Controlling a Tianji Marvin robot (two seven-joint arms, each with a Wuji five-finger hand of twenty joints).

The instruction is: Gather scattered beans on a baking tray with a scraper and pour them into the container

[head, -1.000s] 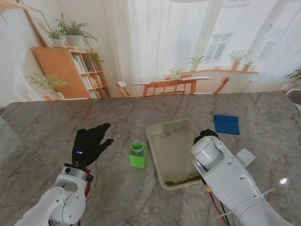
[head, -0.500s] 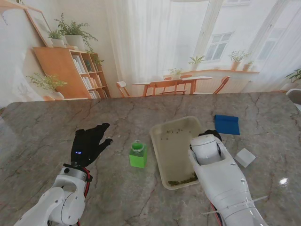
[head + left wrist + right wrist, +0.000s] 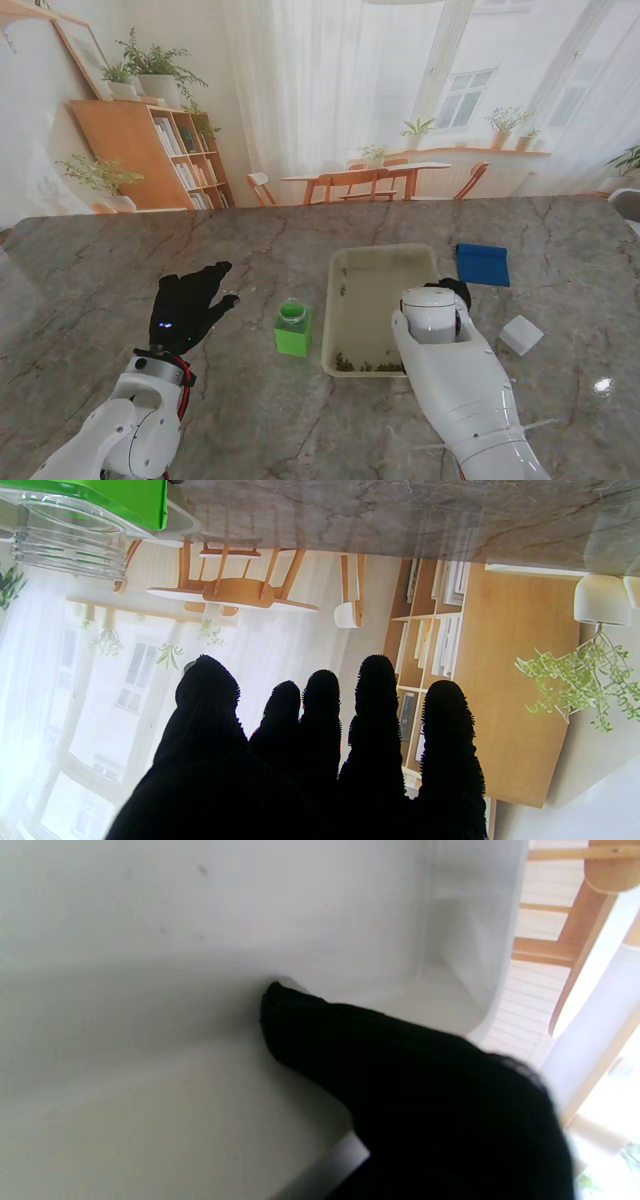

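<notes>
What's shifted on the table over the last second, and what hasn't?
The baking tray has turned from slanted to nearly square with the table edge, its near end swung toward the green container, with the right hand gripping its right rim. The beans stay along the near wall. The right forearm moved left. The left hand, blue scraper and white block stayed put.

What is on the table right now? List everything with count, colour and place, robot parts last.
baking tray: one, cream, centre of table
beans: many, dark green, along the tray's near edge
container: one, green with clear top, left of tray
scraper: one, blue, right of tray's far corner
block: one, white, right of the right arm
left hand: one, black, open, left of container
right hand: one, black, gripping tray's right rim
</notes>
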